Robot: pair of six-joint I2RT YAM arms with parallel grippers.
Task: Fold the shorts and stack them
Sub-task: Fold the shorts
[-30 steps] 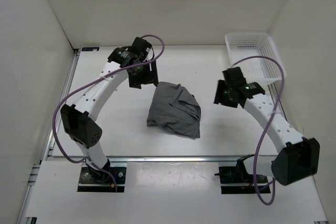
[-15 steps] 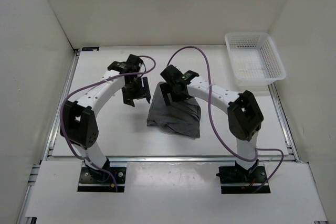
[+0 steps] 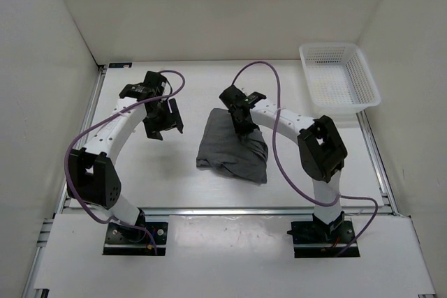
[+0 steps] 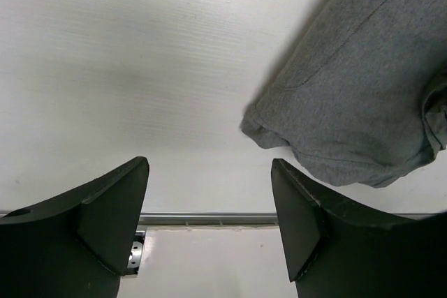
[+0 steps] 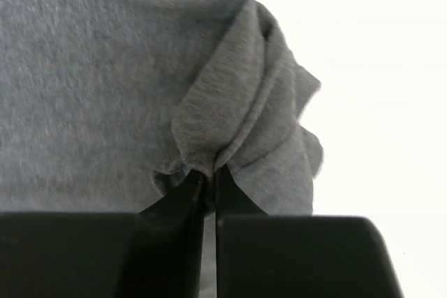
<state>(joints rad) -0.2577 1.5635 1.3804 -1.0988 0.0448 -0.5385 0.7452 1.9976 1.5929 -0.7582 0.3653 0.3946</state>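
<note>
One shorts point(image 5: 91, 68) fold, nipped by right tool point(image 5: 208, 176)

Lies as a pair of plain mid-grey jersey shorts point(image 3: 231, 150), folded over into a rumpled, roughly four-sided bundle near the middle of the white table point(image 3: 167, 169). Rests mostly flat, with layered hems along the near side. Rises at the far edge into a small pinched-up ridge of cloth.
</note>
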